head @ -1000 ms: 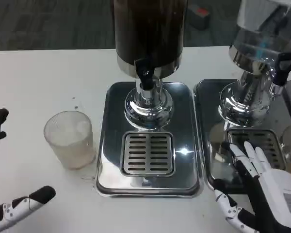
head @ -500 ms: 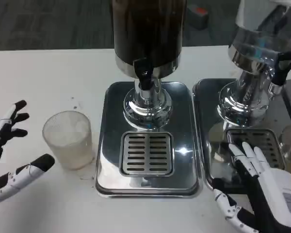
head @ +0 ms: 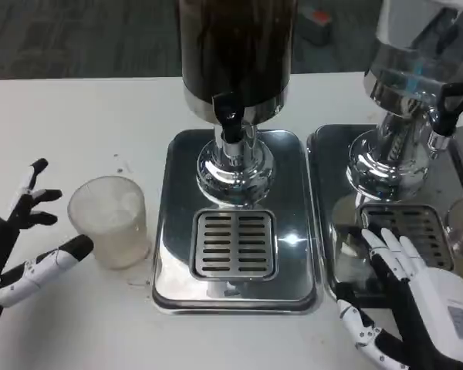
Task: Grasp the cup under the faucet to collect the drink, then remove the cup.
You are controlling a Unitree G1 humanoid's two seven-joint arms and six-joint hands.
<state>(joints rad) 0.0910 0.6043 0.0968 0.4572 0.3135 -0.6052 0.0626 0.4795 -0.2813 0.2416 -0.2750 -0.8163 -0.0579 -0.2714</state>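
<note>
A clear plastic cup (head: 109, 221) stands upright on the white table, left of the steel drip tray (head: 175, 231). The dark drink dispenser (head: 235, 54) rises from the back of the tray, its black faucet (head: 229, 114) above the grille (head: 234, 243). My left hand (head: 25, 239) is open just left of the cup, fingers spread, thumb tip close to the cup's lower left side, apart from it as far as I can see. My right hand (head: 413, 297) is open at the lower right, fingers lying over the front of the second tray.
A second dispenser (head: 417, 85) with a clear tank and black tap handle (head: 446, 104) stands on its own drip tray (head: 332, 193) at the right. Dark carpet lies beyond the table's far edge. Bare table surface spreads to the left and front.
My left hand has come in from the lower left toward the cup, fingers now spread beside it. The cup and my right hand have stayed in place.
</note>
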